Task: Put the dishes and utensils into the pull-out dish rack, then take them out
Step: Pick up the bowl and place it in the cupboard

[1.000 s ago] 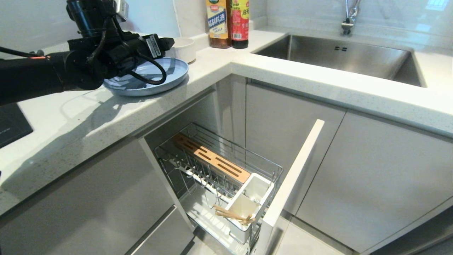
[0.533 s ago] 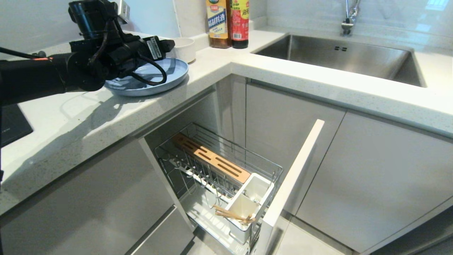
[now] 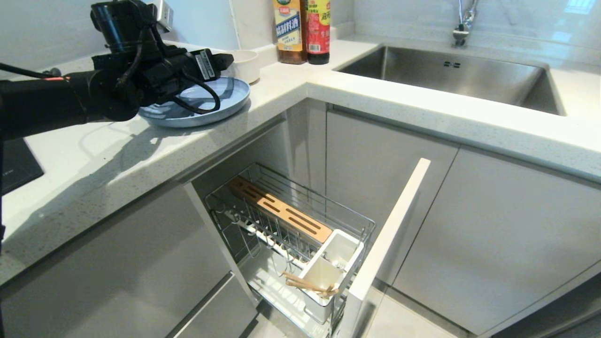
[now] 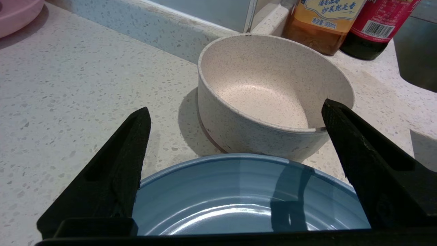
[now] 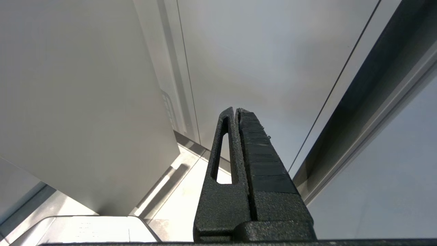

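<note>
- A speckled white kitchen desk (image 3: 112,155) is carrying the dishes, while below it the pull-out dish rack (image 3: 291,234) is standing fully drawn out, its wire prongs bare of crockery.
- The left arm is reaching across the desk, and over the last second it has held still; nothing in the scene has shifted.
- The light-blue plate (image 4: 245,198) is lying flat on the desk directly under the left claw (image 4: 235,119), and the off-white bowl (image 4: 273,99) is sitting just beyond it, its side close against the plate's rim.
- The left claw is hanging released, jaws spread wide and gripping nothing, its tips over the plate's rim, short of the bowl.
- That line-up suggests the bowl is being sized up as the next pick.
- A pair of chopsticks (image 3: 307,284) is already resting across a white cup at the rack's front, so loading looks begun but far from finished.
- The right claw (image 5: 239,112) is waiting clenched and empty, parked low beside the cabinet fronts.
</note>
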Tool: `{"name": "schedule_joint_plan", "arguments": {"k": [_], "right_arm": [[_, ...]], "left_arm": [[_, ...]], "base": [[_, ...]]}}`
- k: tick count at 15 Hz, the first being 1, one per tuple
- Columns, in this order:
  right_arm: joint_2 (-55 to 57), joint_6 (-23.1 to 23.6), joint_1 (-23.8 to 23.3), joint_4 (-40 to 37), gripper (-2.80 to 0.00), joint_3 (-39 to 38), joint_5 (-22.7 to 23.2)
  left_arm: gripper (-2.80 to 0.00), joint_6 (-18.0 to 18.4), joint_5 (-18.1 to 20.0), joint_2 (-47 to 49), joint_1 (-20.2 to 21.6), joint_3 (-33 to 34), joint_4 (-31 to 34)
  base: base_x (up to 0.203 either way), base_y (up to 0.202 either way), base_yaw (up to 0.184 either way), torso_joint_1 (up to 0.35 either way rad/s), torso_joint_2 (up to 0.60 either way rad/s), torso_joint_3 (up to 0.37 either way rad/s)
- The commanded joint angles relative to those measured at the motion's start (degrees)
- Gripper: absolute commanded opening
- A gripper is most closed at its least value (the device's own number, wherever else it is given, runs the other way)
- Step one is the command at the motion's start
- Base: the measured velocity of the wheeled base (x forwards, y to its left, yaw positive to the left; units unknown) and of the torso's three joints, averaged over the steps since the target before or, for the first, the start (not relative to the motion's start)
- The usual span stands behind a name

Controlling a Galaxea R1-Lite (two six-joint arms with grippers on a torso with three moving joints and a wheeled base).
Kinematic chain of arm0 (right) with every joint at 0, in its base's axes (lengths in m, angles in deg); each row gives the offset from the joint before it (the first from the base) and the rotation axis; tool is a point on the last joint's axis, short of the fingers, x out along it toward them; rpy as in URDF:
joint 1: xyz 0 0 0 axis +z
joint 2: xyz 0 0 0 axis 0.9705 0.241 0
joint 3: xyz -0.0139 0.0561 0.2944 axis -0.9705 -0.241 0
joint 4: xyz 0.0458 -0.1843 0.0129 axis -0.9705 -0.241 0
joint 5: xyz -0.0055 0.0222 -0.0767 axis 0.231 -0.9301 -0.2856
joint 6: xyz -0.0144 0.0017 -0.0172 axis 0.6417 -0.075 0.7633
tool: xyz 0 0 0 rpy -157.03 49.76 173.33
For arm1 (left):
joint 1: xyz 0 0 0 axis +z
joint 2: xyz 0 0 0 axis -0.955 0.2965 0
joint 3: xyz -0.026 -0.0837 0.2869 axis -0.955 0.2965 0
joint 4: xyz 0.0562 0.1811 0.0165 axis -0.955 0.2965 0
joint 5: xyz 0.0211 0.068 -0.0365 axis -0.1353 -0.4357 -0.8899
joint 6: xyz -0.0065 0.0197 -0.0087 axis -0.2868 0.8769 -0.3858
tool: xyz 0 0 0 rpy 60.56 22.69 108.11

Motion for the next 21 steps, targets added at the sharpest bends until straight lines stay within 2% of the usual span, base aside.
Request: {"name": "schedule_joint_plan", "arguments": {"k": [1,21], "right_arm": [[0.0,0.0,0.0,0.0,-2.8,-0.1,0.0],[0.0,0.0,0.0,0.0,-2.8,-0.1,0.0]], "left_arm": [[0.0,0.0,0.1,0.2,0.2,0.0,-0.1],[0.0,0.1,1.7,0.8,0.9,0.0,2.3]], "base": [[0.0,0.0,0.0,0.0,0.0,0.0],[0.0,0.0,0.0,0.0,0.0,0.0]]}}
